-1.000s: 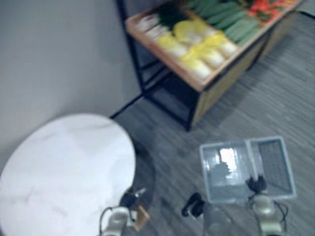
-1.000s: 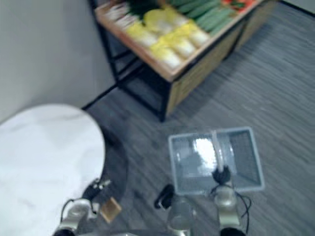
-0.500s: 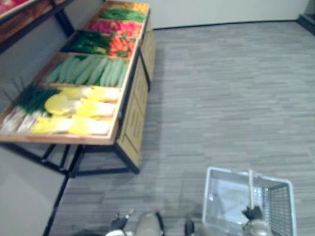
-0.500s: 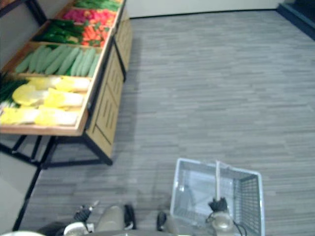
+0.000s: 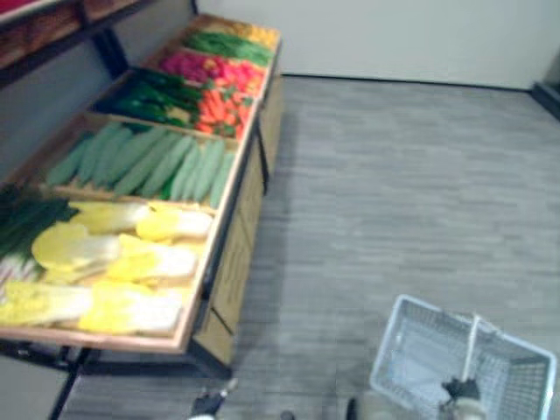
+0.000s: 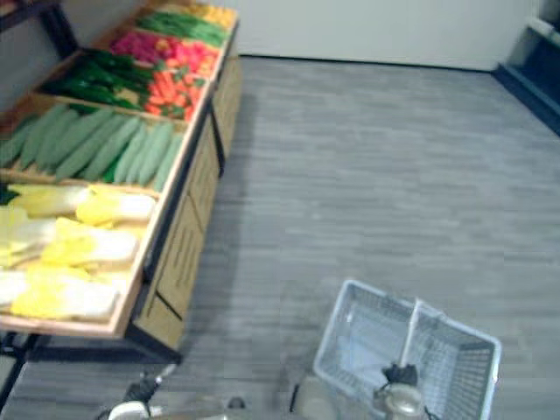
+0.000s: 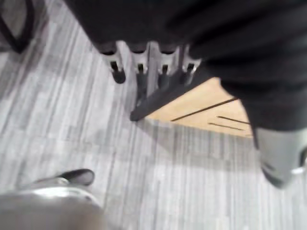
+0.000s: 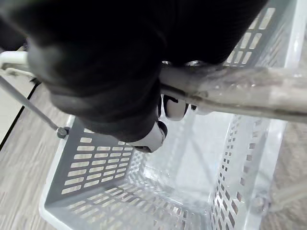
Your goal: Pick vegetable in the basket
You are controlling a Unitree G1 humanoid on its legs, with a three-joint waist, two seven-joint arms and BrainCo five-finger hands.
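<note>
My right hand point(image 8: 144, 72) is shut on the pale handle point(image 8: 240, 91) of a white-grey plastic basket point(image 5: 391, 352), which hangs at my right side low over the floor. The basket's inside point(image 8: 192, 167) holds nothing. Vegetables lie on a long wooden stand point(image 5: 229, 262) to my left: yellow cabbages point(image 5: 114, 262) nearest, then pale green cucumbers point(image 5: 149, 157), dark green ones point(image 5: 153, 96), orange carrots point(image 5: 219, 105) and red and green produce further back. My left hand point(image 7: 139, 67) hangs open beside the stand's wooden side panel point(image 7: 201, 105), holding nothing.
The stand rests on a black metal frame point(image 5: 79, 363) and runs along the left wall. Grey plank floor point(image 5: 394, 192) stretches open to the right up to a white wall at the back.
The camera has swung from a white round table to the stand, which now looks larger and closer at the left. The basket stays in my right hand.
</note>
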